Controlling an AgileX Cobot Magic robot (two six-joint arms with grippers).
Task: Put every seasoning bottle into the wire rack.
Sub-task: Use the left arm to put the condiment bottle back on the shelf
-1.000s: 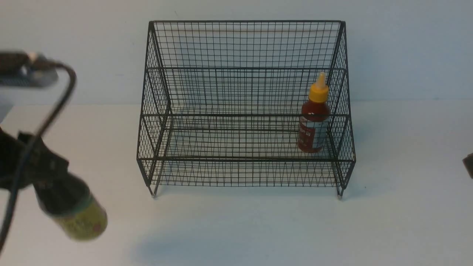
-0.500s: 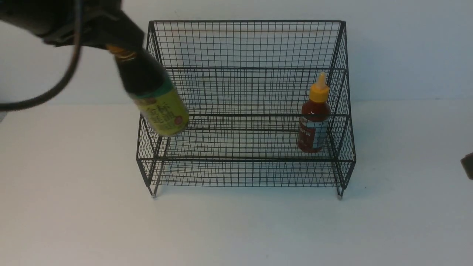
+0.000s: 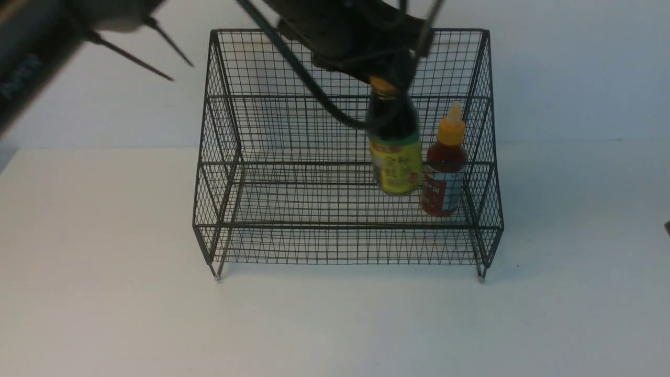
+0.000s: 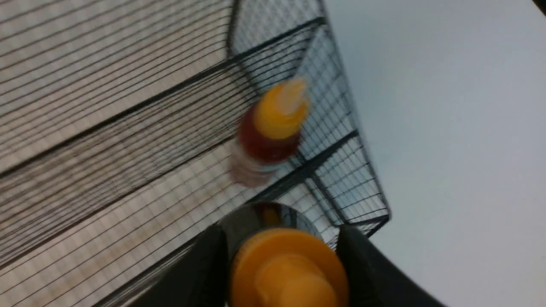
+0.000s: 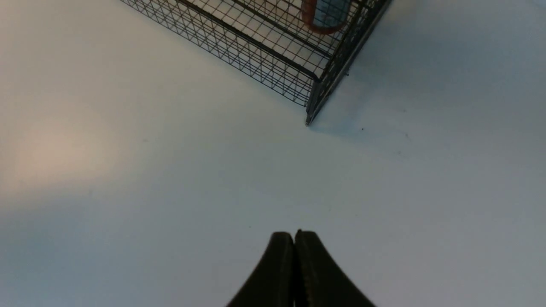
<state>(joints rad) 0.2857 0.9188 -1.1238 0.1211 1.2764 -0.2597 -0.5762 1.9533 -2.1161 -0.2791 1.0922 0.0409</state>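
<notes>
The left gripper (image 4: pixel 281 256) is closed on the orange cap of the dark sauce bottle (image 3: pixel 395 157). A black finger (image 4: pixel 204 268) is pressed to each side of the cap. The bottle is hung below the gripper, nearly upright with a slight tilt, and its yellow-green label is turned toward the front camera. It is held inside the wire rack (image 3: pixel 345 225), over the lower tier. Its base appears to be raised off the mesh floor, though motion blur prevents this from being settled.

Just beside the held bottle, on the gripper's right, the red sauce bottle (image 3: pixel 444 178) is seen. It is stood upright on the lower tier, close against the rack's right side wall. A narrow gap is seen between the two bottles in the front view. The rest of the lower tier, out to the gripper's left, is seen as open mesh. The upper tier and the tall back are set behind the gripper.

The rack is stood on small feet on a white table (image 3: pixel 335 324).

The right gripper (image 5: pixel 294 243) is kept well apart from the rack, over bare table, with its jaws pressed together on nothing. In its wrist view the rack's near right corner, with one foot, is seen ahead of it.
</notes>
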